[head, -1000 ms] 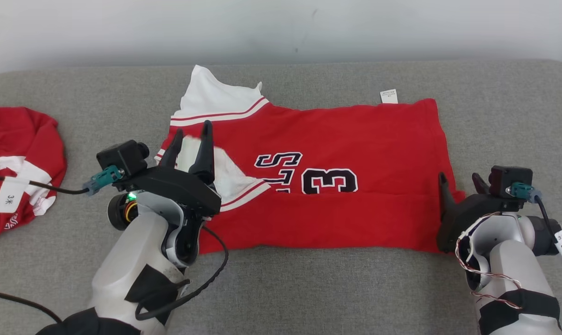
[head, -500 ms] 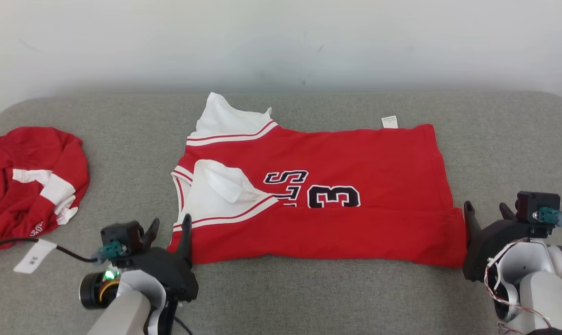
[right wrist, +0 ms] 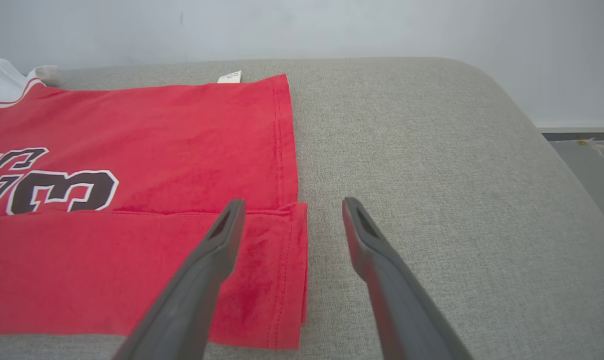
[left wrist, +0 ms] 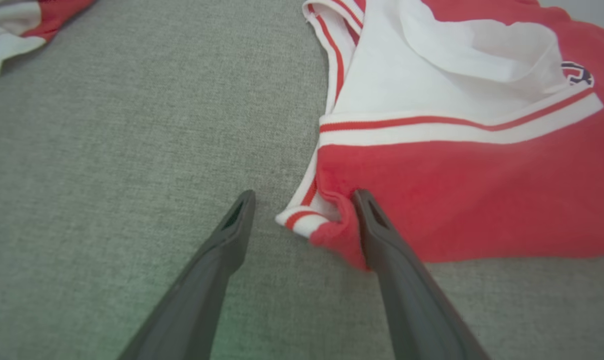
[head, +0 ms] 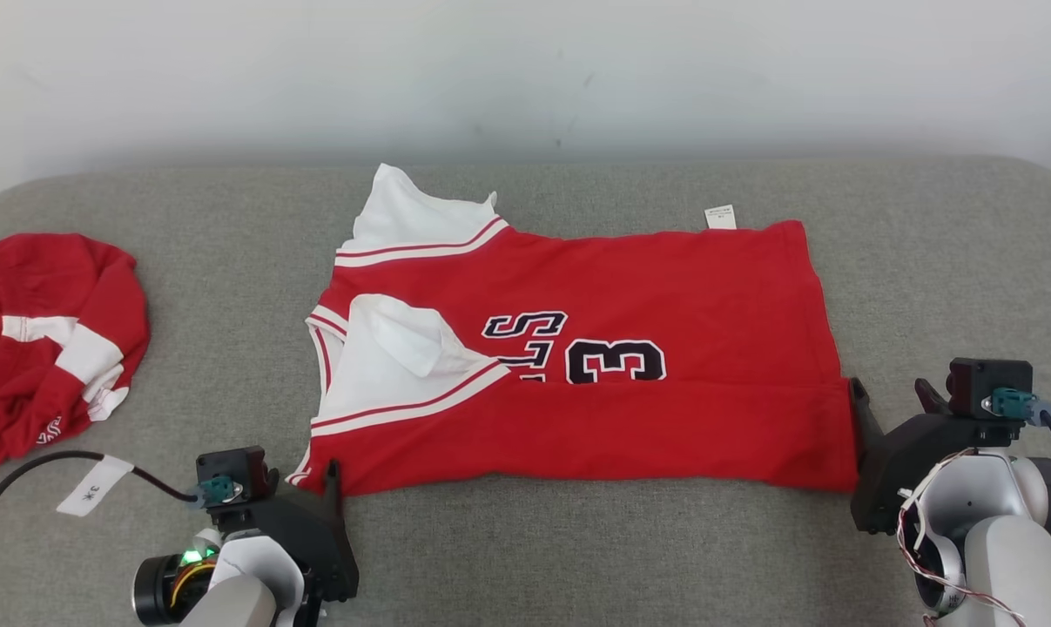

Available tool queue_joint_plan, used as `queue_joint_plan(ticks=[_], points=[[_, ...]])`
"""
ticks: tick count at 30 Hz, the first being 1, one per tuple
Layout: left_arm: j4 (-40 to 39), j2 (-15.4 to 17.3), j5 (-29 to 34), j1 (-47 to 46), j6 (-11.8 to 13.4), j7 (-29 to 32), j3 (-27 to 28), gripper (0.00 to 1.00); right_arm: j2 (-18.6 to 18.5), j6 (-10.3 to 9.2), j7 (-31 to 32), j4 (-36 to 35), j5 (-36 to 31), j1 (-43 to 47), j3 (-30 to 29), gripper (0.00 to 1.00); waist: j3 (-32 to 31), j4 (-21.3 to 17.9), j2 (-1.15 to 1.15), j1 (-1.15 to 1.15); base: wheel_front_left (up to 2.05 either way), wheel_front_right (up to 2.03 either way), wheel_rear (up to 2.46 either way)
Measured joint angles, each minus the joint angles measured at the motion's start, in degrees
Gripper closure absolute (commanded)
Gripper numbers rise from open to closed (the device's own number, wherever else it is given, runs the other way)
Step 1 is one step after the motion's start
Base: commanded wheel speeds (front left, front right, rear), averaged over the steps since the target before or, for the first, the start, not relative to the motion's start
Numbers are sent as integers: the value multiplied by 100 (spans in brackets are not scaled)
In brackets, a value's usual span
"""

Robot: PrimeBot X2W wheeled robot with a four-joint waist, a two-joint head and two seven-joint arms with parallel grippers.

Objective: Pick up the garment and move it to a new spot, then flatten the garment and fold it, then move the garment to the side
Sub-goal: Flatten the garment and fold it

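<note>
The garment [head: 629, 287], a red jersey with white sleeves and a dark number 3, lies spread on the grey cushion [head: 577, 557] with its near strip folded over. My left gripper [head: 303, 488] is open at the jersey's near left corner. In the left wrist view the striped corner [left wrist: 307, 220] lies between the fingers of the left gripper [left wrist: 303, 197], and the right finger touches the red cloth. My right gripper [head: 891, 392] stands open at the near right corner. In the right wrist view the right gripper [right wrist: 292, 202] straddles the folded strip's edge [right wrist: 281, 260].
A second red and white garment [head: 46, 340] lies bunched at the far left of the cushion. A cable with a white tag [head: 94, 486] trails by my left wrist. A pale wall [head: 525, 70] rises behind. The cushion's rounded right edge [right wrist: 532, 125] drops toward the floor.
The head view has shifted. My left gripper has drawn back from over the white sleeve to the near left corner, and its jaws have spread wider. The right gripper stays by the right corner.
</note>
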Motion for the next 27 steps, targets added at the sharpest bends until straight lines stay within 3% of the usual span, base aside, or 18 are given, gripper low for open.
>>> queue_joint_plan(ticks=[5,6,7,8,9,15,27], points=[[13,-10,-81,-16,13,200,35,0,5,0,56,-112,-8,5,-45,0,115,-25,0,0,0,0,0],[12,-10,-143,-19,10,222,44,18,7,0,70,-126,-10,10,-73,0,135,-29,0,0,0,0,0],[9,-9,-159,-24,-14,247,36,50,8,0,107,-130,-20,18,-105,0,153,-32,0,0,0,0,0],[-4,-9,-159,-30,-30,252,25,95,9,0,140,-130,-36,35,-137,0,169,-34,0,0,0,0,0],[-23,-7,-160,-31,-36,257,22,100,12,0,180,-126,-63,63,-191,0,182,-35,0,0,0,0,0],[-157,-43,-205,24,-55,146,29,100,24,0,326,-25,-312,221,-403,0,249,-20,0,0,0,0,0],[-301,-148,-227,44,-36,14,-31,100,60,0,720,872,-419,-20,-42,0,356,134,0,0,0,0,0]])
